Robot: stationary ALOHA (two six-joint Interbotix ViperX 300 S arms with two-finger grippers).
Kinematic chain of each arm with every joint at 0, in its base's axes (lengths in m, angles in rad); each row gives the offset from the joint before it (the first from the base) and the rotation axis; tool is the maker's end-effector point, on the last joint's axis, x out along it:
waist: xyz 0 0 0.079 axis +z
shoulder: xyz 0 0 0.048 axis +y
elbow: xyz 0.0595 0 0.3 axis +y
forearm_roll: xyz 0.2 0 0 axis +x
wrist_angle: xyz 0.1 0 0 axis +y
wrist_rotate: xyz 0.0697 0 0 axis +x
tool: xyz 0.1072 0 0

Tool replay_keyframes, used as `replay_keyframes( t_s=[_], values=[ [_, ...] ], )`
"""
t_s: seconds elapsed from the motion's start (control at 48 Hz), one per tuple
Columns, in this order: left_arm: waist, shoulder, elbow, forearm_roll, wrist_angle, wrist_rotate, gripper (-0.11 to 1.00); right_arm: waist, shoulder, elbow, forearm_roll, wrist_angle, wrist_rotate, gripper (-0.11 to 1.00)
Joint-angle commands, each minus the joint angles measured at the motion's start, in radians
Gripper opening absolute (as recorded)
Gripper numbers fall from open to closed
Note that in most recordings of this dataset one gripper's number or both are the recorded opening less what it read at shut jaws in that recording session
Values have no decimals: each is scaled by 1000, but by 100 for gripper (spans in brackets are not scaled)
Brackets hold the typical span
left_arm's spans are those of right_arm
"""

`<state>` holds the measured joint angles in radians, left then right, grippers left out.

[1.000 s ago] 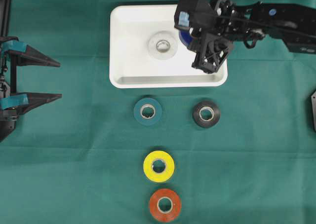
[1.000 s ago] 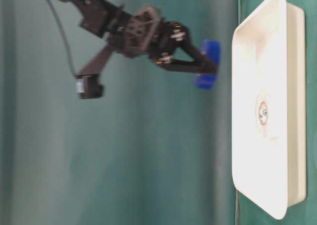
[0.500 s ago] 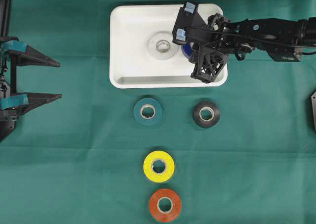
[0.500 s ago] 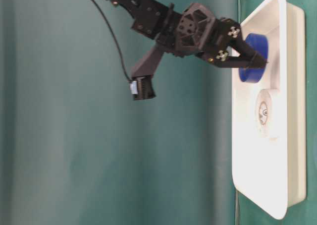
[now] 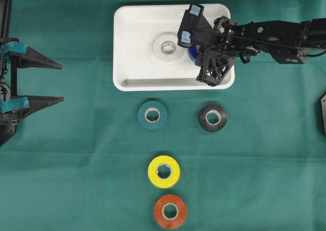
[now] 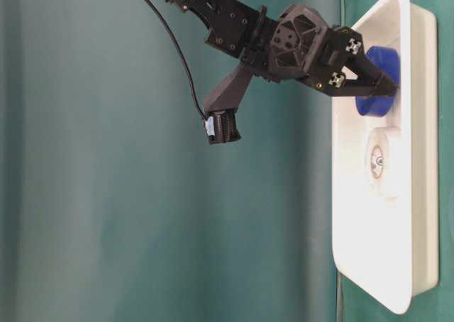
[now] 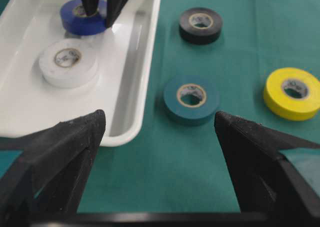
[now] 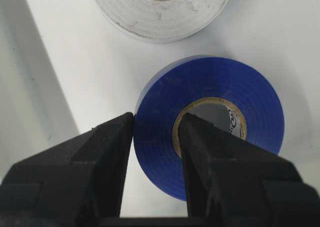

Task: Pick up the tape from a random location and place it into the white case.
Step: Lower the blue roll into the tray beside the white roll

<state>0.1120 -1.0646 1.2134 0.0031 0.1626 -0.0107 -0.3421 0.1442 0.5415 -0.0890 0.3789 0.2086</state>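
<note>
Green cloth covers the worktop (image 5: 76, 154), and a matching green curtain is seen behind it in the table-level view. The white case (image 5: 132, 48) is set near the far edge of the worktop, roughly midway along it. Inside the case a white tape roll (image 5: 167, 47) lies flat near the middle, and a blue tape roll (image 8: 207, 124) is found just beside it, toward the case's right end. The blue roll is clamped by the right pincer (image 8: 155, 132), one finger being set against the outer wall and the other inside the core; in the left wrist view the roll appears low on the case floor, though contact with the floor cannot be told. The left pincer (image 7: 160, 137) is held wide apart at the left edge of the worktop, with nothing between its fingers. Outside the case, four rolls lie flat on the cloth: a teal roll (image 5: 152, 115) and a black roll (image 5: 213, 117) just in front of the case, and a yellow roll (image 5: 163, 171) and an orange-red roll (image 5: 170, 211) toward the near edge.
</note>
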Motion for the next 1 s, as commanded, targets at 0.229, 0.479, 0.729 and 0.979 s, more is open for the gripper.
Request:
replay_keyframes(
  t_s=[0.229,0.479,0.729,0.979],
  values=[
    [2,8,-11,0,-6,2,93,-2,-17,-18,2,-3,0,31],
    [2,8,-12,-2,-5,2,93,-2,-43,-32,-5,23,0,88],
    [3,8,-12,-2,-5,2,93,-2,-133,-54,-17,110,0,84],
    [3,8,-12,0,-3,0,93,-2,-273,-104,-54,213,-2,84]
  ],
)
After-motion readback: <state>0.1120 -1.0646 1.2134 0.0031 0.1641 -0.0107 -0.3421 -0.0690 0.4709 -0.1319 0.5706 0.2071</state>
